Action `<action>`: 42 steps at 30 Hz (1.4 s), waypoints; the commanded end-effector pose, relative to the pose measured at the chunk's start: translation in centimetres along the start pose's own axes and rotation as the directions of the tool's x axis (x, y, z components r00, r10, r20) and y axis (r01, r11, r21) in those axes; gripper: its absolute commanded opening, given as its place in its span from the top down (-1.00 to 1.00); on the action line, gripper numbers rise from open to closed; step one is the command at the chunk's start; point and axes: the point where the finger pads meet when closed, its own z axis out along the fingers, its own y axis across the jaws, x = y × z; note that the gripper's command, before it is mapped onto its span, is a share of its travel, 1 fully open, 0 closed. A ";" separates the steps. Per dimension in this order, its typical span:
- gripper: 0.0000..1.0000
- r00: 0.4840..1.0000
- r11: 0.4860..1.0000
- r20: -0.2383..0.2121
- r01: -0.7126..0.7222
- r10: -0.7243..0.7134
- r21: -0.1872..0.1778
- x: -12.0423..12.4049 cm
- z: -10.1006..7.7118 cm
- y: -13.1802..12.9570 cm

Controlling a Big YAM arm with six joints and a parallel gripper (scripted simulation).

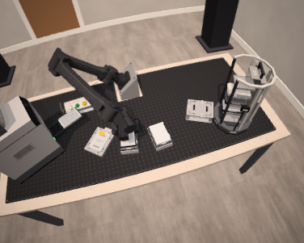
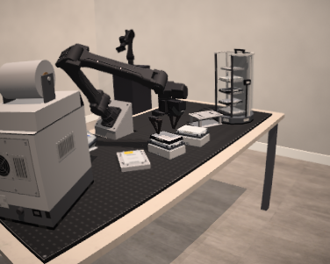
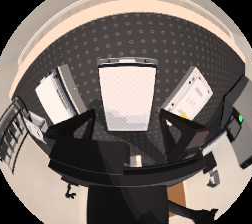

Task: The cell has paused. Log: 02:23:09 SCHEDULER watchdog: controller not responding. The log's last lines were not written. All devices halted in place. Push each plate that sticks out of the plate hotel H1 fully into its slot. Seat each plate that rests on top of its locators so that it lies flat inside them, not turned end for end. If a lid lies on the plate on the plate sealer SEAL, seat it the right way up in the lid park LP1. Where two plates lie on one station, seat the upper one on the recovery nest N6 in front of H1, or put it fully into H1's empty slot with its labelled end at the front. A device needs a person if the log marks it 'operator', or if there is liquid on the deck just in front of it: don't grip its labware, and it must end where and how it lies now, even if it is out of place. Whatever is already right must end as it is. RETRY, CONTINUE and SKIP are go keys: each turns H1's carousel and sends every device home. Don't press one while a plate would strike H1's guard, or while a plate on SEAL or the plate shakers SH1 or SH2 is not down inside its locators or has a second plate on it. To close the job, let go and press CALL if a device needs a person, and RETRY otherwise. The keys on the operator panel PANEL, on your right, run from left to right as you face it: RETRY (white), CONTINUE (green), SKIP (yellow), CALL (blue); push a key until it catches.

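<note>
brown door panel (image 1: 44,7) — back wall | black pedestal (image 1: 220,16) — floor, behind table | grey wood floor (image 1: 183,209)

White plate (image 2: 167,140) lies atop its grey station (image 2: 166,151), mid-deck. Second plate (image 1: 158,134) on adjacent station. Glass-walled hotel (image 1: 237,62) at deck end holds plates.
</note>
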 end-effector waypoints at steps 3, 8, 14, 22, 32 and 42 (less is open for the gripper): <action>-1.00 1.000 1.000 -0.017 0.007 -0.007 0.005 0.2 1.8 -0.1; -1.00 1.000 1.000 -0.017 0.007 -0.007 0.005 0.2 2.5 -0.1; -1.00 1.000 1.000 -0.017 0.007 -0.007 0.005 0.3 3.0 -0.1; -1.00 1.000 1.000 -0.017 0.007 -0.007 0.005 0.3 4.1 -0.1; -1.00 1.000 1.000 -0.015 0.001 -0.001 0.004 0.3 4.1 -0.4; -1.00 1.000 1.000 -0.016 0.002 -0.002 0.004 0.3 4.1 -0.3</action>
